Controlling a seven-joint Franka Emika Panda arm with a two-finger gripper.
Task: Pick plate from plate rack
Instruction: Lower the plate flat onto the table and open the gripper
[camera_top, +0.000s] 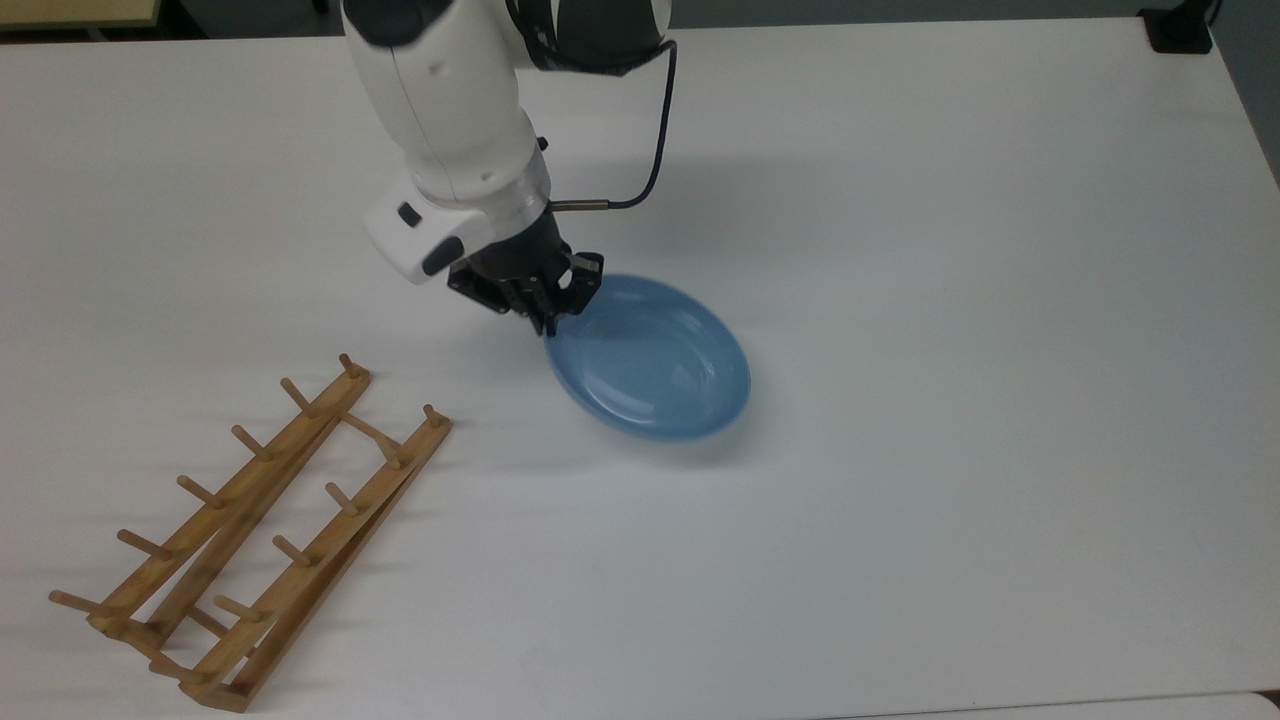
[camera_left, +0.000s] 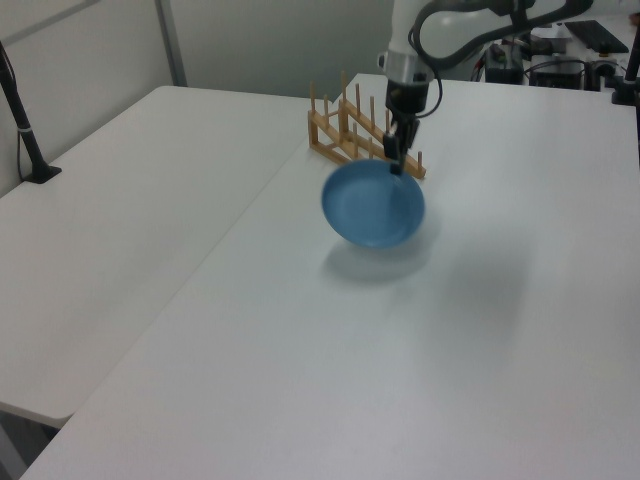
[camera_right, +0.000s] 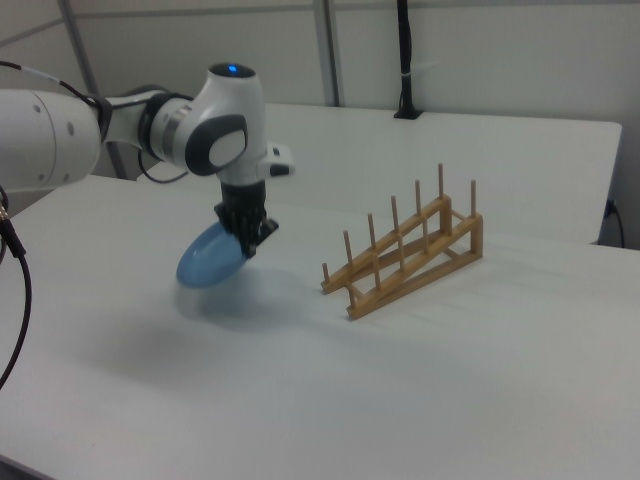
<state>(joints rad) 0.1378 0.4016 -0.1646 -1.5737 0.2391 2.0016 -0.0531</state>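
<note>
The plate (camera_top: 650, 360) is hanging tilted just above the surface (camera_top: 950, 300), well clear of the plate rack (camera_top: 250, 530) on the top view's lower left. The jaws (camera_top: 545, 318) are clamping its rack-facing rim; the plate body is extending away from the rack.

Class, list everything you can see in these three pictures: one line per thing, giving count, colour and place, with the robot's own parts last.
plate: one, light blue, tilted just above the table, off the rack, held by its rim.
plate rack: one, light-brown wood with upright pegs, no plate in it, at the top view's lower left.
table: white, under everything.
black post: one, at the left view's left edge.
arm: one, white, reaching in from the top view's upper edge.
hand: one, black, shut on the plate's rim.
</note>
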